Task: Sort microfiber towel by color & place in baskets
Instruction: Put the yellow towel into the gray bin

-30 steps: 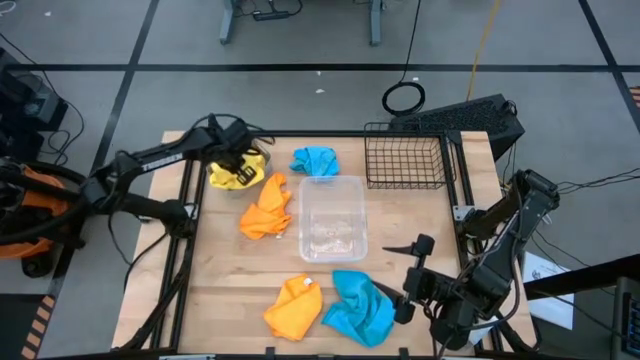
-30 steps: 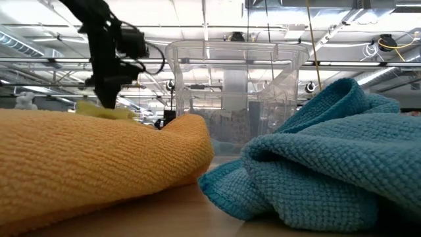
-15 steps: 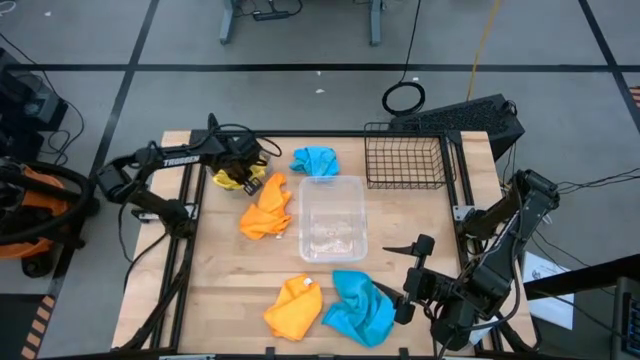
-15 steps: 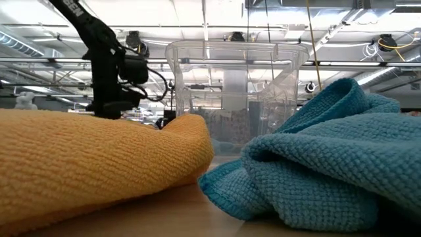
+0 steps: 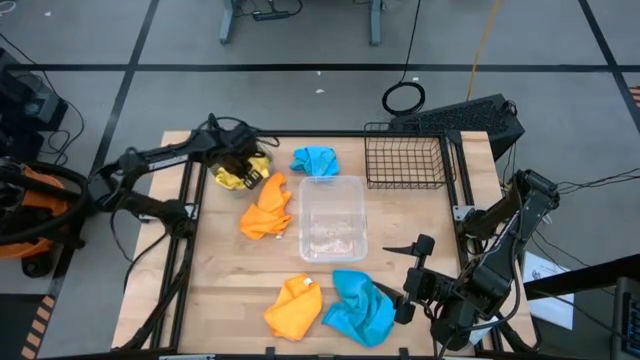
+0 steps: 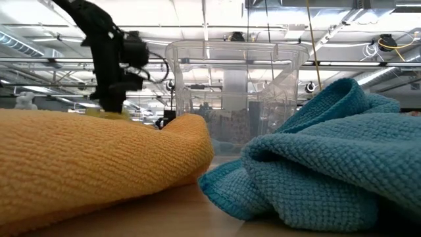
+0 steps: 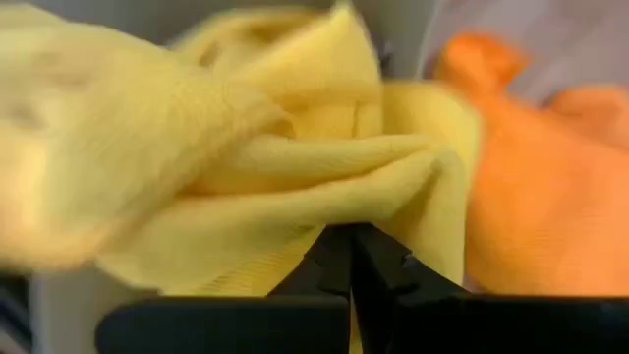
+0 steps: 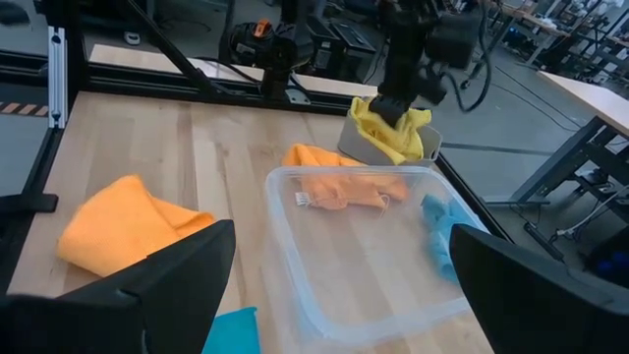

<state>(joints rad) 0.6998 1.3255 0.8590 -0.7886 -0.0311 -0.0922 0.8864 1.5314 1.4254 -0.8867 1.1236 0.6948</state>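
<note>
Grey bin [image 8: 356, 146] — mostly hidden.

A pale wooden table [image 5: 400, 215] stands on a grey floor [image 5: 300, 100] crossed by dark lines. A black keyboard [image 5: 465, 118] rests at the table's far right corner, a coiled cable [image 5: 404, 98] beside it. Metal desk legs [image 5: 228, 20] show beyond. Overhead, ceiling beams [image 6: 276, 29] and bright strip lights [image 6: 217, 13] run across the room.

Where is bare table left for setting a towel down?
Bare wood lies right of the clear tub, below the wire-mesh basket, and at near-left, left of the front orange towel. Crowded: far-left, where the left gripper is shut on a yellow towel beside another orange towel.
</note>
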